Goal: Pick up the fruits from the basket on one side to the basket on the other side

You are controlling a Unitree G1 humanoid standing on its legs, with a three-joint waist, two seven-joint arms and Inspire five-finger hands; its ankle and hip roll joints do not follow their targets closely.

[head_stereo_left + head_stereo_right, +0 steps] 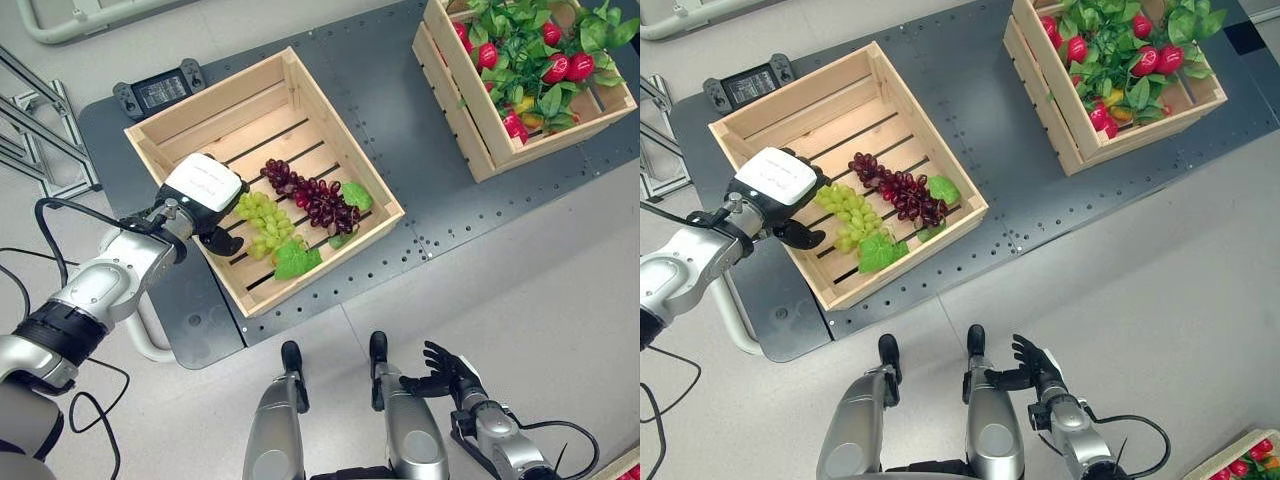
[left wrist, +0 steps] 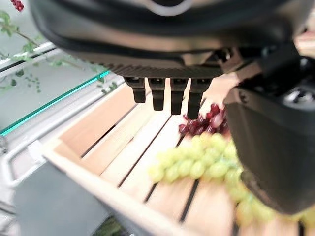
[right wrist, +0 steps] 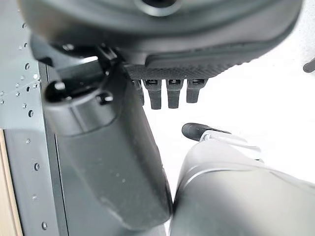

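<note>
L hand (image 1: pixel 205 195) open, fingers straight, nothing held, over green grapes (image 1: pixel 262 222) in near crate (image 1: pixel 190 100). R hand (image 1: pixel 445 372) open, idle, low by worktop (image 1: pixel 400 120) edge.

Near crate (image 1: pixel 262 120): pale unfinished slatted wood, matt. Far crate (image 1: pixel 470 110): same wood. Platform (image 1: pixel 400 130) under both: dark matt metal, perforated. Green grapes (image 1: pixel 262 222) and purple grapes (image 1: pixel 312 196) in the near crate: smooth, slight gloss, plastic-looking. Left hand (image 1: pixel 205 195): glossy white plastic back cover.

Silver-grey arms, dark hands: left hand (image 1: pixel 205 200) w/ white cover, right hand (image 1: pixel 440 372)
</note>
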